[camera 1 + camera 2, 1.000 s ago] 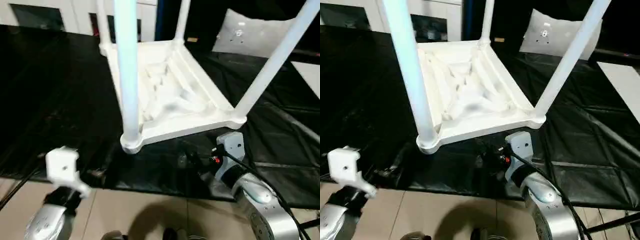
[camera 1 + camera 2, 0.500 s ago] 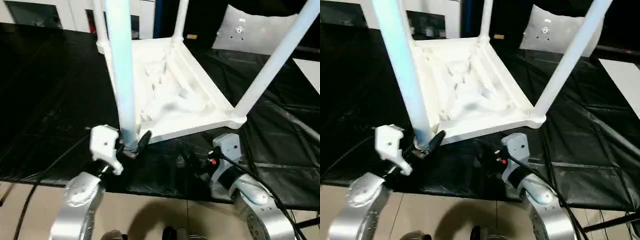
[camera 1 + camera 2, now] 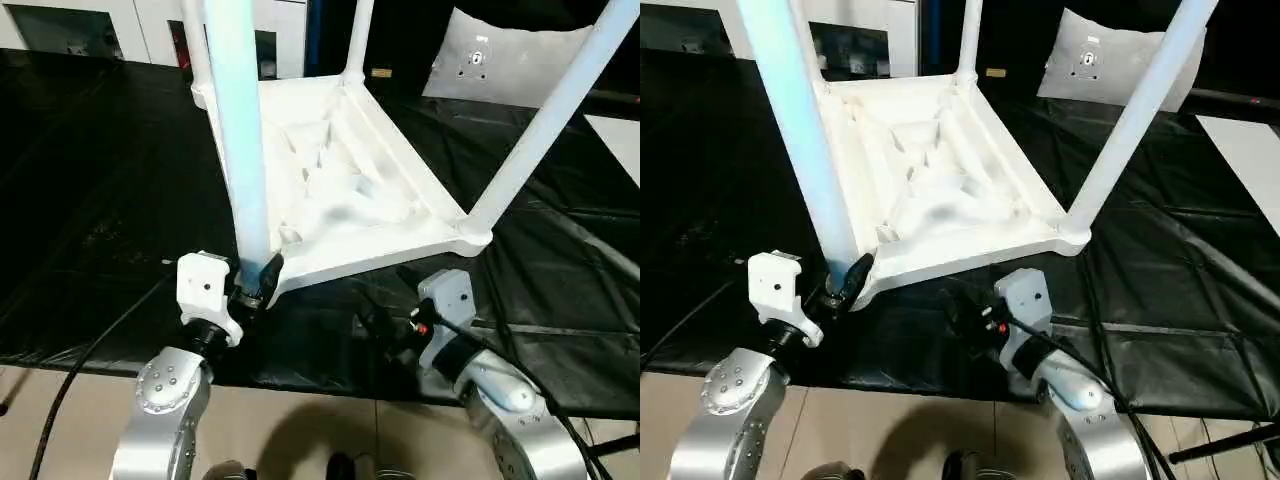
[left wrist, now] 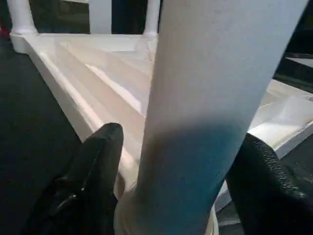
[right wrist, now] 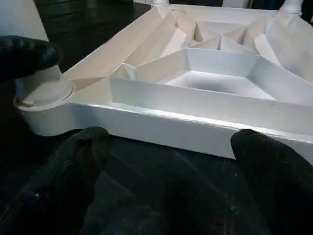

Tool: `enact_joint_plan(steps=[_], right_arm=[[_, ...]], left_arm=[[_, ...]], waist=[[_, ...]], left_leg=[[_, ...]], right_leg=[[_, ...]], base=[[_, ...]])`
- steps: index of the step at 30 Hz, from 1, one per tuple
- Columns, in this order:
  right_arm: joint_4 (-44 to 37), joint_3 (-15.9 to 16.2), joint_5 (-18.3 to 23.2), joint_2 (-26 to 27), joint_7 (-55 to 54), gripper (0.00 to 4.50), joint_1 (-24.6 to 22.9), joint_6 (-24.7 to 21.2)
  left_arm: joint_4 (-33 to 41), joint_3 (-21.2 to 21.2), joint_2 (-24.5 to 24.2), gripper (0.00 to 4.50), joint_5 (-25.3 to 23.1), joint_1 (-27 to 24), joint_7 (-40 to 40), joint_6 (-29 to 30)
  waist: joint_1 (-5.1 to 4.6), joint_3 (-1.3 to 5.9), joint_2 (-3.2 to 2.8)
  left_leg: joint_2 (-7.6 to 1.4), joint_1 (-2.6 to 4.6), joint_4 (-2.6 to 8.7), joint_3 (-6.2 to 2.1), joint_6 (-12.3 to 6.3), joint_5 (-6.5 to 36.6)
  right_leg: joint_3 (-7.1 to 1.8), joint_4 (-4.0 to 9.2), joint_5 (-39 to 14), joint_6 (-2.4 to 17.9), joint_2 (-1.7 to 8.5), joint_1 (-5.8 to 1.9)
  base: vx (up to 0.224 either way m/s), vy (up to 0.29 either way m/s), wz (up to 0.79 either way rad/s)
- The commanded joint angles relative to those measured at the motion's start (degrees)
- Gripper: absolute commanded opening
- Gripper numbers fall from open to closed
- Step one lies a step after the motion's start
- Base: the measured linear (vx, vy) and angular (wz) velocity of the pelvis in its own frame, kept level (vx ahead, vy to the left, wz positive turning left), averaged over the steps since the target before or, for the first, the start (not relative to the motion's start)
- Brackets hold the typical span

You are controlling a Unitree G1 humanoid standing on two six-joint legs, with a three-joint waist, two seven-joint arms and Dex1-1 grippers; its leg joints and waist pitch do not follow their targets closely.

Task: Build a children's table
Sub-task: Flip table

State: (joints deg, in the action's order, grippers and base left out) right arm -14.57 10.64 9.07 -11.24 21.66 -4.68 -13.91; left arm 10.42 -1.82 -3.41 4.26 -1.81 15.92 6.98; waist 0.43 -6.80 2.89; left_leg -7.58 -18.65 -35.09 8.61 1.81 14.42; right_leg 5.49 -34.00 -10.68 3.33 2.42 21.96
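Near leg (image 3: 240,150) fills left pincer (image 3: 255,285); right pincer (image 3: 385,325) faces tabletop edge (image 3: 380,258)

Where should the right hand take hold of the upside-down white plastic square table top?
Probably the near side wall of the white plastic square table top, approached level from the robot's side. It lies flat, underside up, and the open right hand already faces that straight rim, which its fingers could pinch.

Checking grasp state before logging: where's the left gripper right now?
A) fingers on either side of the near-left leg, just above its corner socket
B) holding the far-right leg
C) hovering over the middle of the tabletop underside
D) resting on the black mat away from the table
A: the left gripper has a black finger on each side of the near-left leg, just above its corner socket.
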Motion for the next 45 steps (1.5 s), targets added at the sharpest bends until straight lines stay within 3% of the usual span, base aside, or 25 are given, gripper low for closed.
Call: enact_joint_plan(steps=[1,2,3,6,13,18,23,25,26,29,32,33,34,37,38,39,41,45], right_arm=[[0.21,0.0,-0.3,-0.17,-0.15,4.5,-0.27,0.71],[0.15,0.2,-0.19,-0.19,0.14,4.5,-0.22,0.8],[-0.14,0.6,-0.36,-0.44,0.51,4.5,-0.45,1.01],[-0.41,1.0,-0.48,-0.49,1.0,4.5,-0.84,1.15],[-0.33,2.12,0.57,-0.32,2.85,4.5,-0.78,2.07],[-1.96,2.74,6.59,0.33,7.76,4.5,-1.13,0.24],[0.15,-2.44,10.42,3.6,1.77,4.5,0.49,-10.72],[2.64,-5.14,12.02,6.21,-2.58,4.5,2.32,-14.19],[2.92,-5.41,12.6,6.68,-3.05,4.5,2.68,-14.42],[3.57,-6.79,14.64,8.56,-4.82,4.5,3.77,-15.08],[5.02,-9.18,16.54,11.47,-7.59,4.5,6.24,-15.63],[5.99,-9.98,17.47,12.58,-7.26,4.5,7.68,-14.61],[6.19,-10.22,17.72,12.92,-6.91,4.5,8.22,-14.68],[8.54,-11.59,18.77,15.22,-6.39,4.5,11.41,-12.04],[8.99,-11.76,18.73,15.45,-6.52,4.5,11.77,-11.5],[11.51,-12.97,19.93,16.66,-6.41,4.5,13.87,-9.59],[12.32,-13.36,20.42,16.93,-6.28,4.5,14.55,-9.28],[19.55,-15.36,20.25,18.23,-7.32,4.5,19.6,-7.62]], left_arm=[[-0.89,-0.35,-0.05,2.97,-0.8,0.99,-0.71,-1.15],[-1.23,-0.24,-0.07,2.89,-1.0,1.27,-1.16,-1.19],[-1.63,-0.12,0.15,2.82,-0.75,1.54,-1.33,-1.16],[-2.13,0.11,0.38,2.54,-0.35,1.72,-1.52,-1.02],[-2.75,2.63,2.53,2.14,2.04,1.4,-4.36,0.48],[-2.69,5.78,4.52,2.09,5.45,0.78,-6.79,2.63],[-1.69,9.33,7.21,2.09,10.63,1.2,-9.11,7.22],[-1.27,11.51,9.26,2.09,14.0,1.39,-10.65,9.26],[-1.16,12.04,9.67,2.09,14.8,1.44,-10.91,9.78],[-0.77,12.92,10.61,2.09,16.85,1.37,-10.97,11.36],[-0.38,14.37,12.09,2.09,20.63,1.86,-11.09,15.07],[-0.32,14.76,12.32,2.09,21.33,2.17,-11.02,16.19],[-0.34,14.6,12.08,2.09,20.89,2.31,-10.75,16.46],[-0.13,13.79,11.94,2.09,20.85,2.59,-9.83,17.91],[-0.15,13.74,11.95,2.09,21.01,2.64,-9.76,18.03],[-0.46,12.96,11.5,2.09,21.79,2.88,-9.47,18.46],[-0.61,12.72,11.38,2.09,21.96,3.0,-9.47,18.54],[-1.09,12.1,11.17,2.09,23.8,4.04,-9.19,19.62]], waist=[[0.13,3.29,-1.07],[0.16,3.35,-1.33],[0.05,3.36,-1.12],[0.01,3.57,-1.46],[-0.05,3.6,-1.47],[-0.18,3.34,-1.16],[-0.54,3.14,-1.1],[-0.69,3.12,-1.57],[-0.87,3.06,-1.4],[-0.69,3.27,-1.82],[-0.7,3.45,-1.99],[-0.55,3.58,-2.51],[-0.55,3.58,-2.51],[-0.14,4.05,-2.66],[0.11,4.22,-3.17],[0.23,4.53,-3.04],[0.33,4.65,-3.56],[0.46,5.04,-3.5]], left_leg=[[-5.94,-1.1,4.57,-2.51,-5.2,6.61],[-5.94,-1.2,4.54,-2.54,-5.21,6.54],[-5.94,-1.24,4.56,-2.5,-5.24,6.69],[-5.8,-1.35,4.38,-2.44,-5.39,6.52],[-5.83,-1.34,4.46,-2.41,-5.37,7.61],[-5.41,-1.6,4.36,-2.4,-6.0,8.73],[-4.65,-1.58,4.24,-2.47,-5.35,8.64],[-4.38,-1.3,4.11,-2.51,-4.55,9.79],[-4.26,-1.42,4.11,-2.46,-4.5,9.97],[-3.92,-1.24,3.96,-2.36,-4.35,10.23],[-4.24,-1.22,4.2,-2.49,-4.03,9.96],[-4.48,-1.04,4.3,-2.59,-3.88,10.24],[-4.48,-1.04,4.3,-2.59,-3.88,10.24],[-5.05,-1.5,4.54,-2.54,-4.58,7.58],[-5.17,-1.54,4.56,-2.57,-4.6,6.91],[-5.28,-1.64,4.5,-2.47,-5.01,5.09],[-5.3,-1.68,4.44,-2.4,-5.36,4.37],[-5.15,-1.82,4.29,-2.24,-4.99,4.08]], right_leg=[[-5.1,4.78,-13.99,8.24,7.16,-3.05],[-5.07,4.72,-14.0,8.38,7.2,-3.16],[-5.06,4.81,-14.18,8.31,7.15,-3.18],[-5.01,4.92,-15.48,8.22,7.21,-3.21],[-4.89,5.21,-17.61,7.97,7.08,-3.06],[-4.81,5.85,-23.27,6.03,7.19,-2.99],[-4.44,6.51,-29.85,3.38,6.91,-2.46],[-4.08,6.88,-32.54,2.37,6.8,-2.1],[-3.96,7.12,-33.25,2.04,6.77,-2.1],[-3.79,7.35,-35.07,0.39,6.67,-1.93],[-3.64,7.28,-33.36,-0.08,6.45,-1.72],[-3.73,6.96,-31.89,0.57,6.5,-1.62],[-3.73,6.96,-31.89,0.57,6.5,-1.62],[-4.12,6.23,-25.47,2.55,6.73,-2.12],[-4.15,6.01,-24.14,3.06,6.84,-2.22],[-4.29,5.54,-20.1,4.57,6.92,-2.51],[-4.28,5.3,-17.95,5.86,6.89,-2.64],[-4.24,5.23,-18.33,6.92,7.17,-3.06]], base=[[0.0,0.0,0.0],[0.0,0.0,0.0],[0.0,0.0,0.0],[0.0,0.0,0.0],[0.0,0.0,0.0],[0.0,0.0,0.0],[0.0,0.0,0.0],[0.0,0.0,0.0],[0.0,0.0,0.0],[0.0,0.0,0.0],[0.0,0.0,0.0],[0.0,0.0,0.0],[0.0,0.0,0.0],[0.0,0.0,0.0],[0.0,0.0,0.0],[0.0,0.0,0.0],[0.0,0.0,0.0],[0.0,0.0,0.0]])
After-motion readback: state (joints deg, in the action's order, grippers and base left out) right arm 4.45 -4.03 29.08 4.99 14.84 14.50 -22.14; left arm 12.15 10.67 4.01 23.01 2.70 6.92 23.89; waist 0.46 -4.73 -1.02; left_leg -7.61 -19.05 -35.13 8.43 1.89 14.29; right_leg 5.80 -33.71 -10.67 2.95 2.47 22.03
